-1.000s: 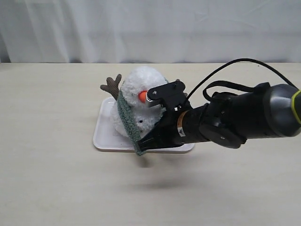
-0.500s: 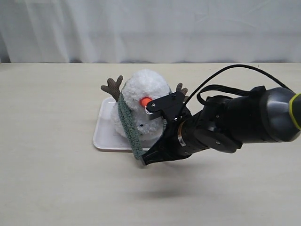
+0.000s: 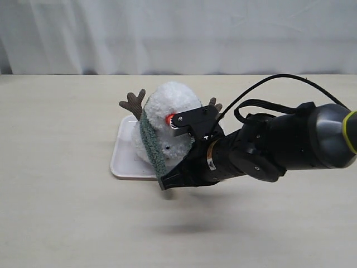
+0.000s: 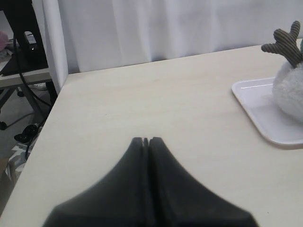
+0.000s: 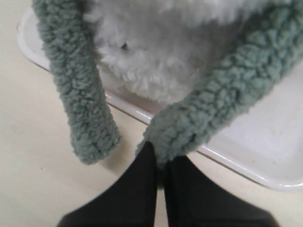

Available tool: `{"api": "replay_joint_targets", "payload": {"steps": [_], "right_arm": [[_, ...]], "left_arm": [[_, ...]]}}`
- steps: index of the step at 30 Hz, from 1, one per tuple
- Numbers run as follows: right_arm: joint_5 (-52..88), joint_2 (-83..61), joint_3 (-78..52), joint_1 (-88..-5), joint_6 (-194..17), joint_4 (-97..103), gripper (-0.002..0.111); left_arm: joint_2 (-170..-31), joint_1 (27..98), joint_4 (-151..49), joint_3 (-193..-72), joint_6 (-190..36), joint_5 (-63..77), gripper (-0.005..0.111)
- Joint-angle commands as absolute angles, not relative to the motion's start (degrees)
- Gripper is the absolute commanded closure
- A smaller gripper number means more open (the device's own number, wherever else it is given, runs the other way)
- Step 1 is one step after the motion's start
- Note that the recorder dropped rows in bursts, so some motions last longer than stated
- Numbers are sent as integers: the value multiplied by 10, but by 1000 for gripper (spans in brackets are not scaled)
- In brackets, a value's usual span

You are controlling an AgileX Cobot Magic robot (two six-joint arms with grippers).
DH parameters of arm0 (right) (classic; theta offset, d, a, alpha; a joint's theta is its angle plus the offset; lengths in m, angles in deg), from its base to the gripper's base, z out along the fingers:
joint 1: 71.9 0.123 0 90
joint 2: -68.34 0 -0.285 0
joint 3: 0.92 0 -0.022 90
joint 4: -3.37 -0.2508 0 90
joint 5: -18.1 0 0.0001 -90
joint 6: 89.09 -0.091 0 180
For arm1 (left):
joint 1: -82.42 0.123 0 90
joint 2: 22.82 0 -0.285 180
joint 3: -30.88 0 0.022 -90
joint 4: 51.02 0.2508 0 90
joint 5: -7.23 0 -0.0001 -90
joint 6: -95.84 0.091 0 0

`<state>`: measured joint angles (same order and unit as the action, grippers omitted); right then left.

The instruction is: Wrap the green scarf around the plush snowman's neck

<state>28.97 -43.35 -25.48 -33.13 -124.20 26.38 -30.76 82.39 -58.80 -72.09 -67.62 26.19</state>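
The right claw (image 5: 161, 163) is pinched on one end of the green scarf (image 5: 213, 104), right at its tips; the free end hangs just beside, both strips running lengthwise ahead to the plush snowman (image 5: 156, 56). The left claw (image 4: 147, 141), closed on nothing, is well apart

Right gripper (image 3: 165, 182), pinching the scarf (image 3: 149, 142) end: sank from the tray's (image 3: 120, 159) front rim to just past it, then came back up slightly and leftward. Arm now lies lower across the snowman (image 3: 170, 100). Far twig arm (image 3: 215, 104) uncovered. Nose (image 3: 169, 118) now half hidden behind the wrist.
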Motion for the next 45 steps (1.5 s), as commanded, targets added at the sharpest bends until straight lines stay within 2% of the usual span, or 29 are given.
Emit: {"api": "replay_joint_targets", "payload": {"steps": [1,6,13,16,23,39,45], "right_arm": [[287,-428,-252,-331,-1237,251,103],[277,-428,-252,-331,-1237,202,88],[279,-428,-252,-331,-1237,160,57],[279,-428,-252,-329,-1237,159,50],[243,-428,-252,-291,-1212,159,48],[226,-486,-233,-298,-1237,159,48],[224,-497,-215,-298,-1248,159,45]], "left_arm": [[-306,821,-590,-719,-680,258,107],[-306,821,-590,-719,-680,258,107],[-306,821,-590,-719,-680,258,107],[-306,821,-590,-719,-680,258,107],[-306,821,-590,-719,-680,258,107],[-306,821,-590,-719,-680,257,107],[-306,821,-590,-719,-680,257,107]]}}
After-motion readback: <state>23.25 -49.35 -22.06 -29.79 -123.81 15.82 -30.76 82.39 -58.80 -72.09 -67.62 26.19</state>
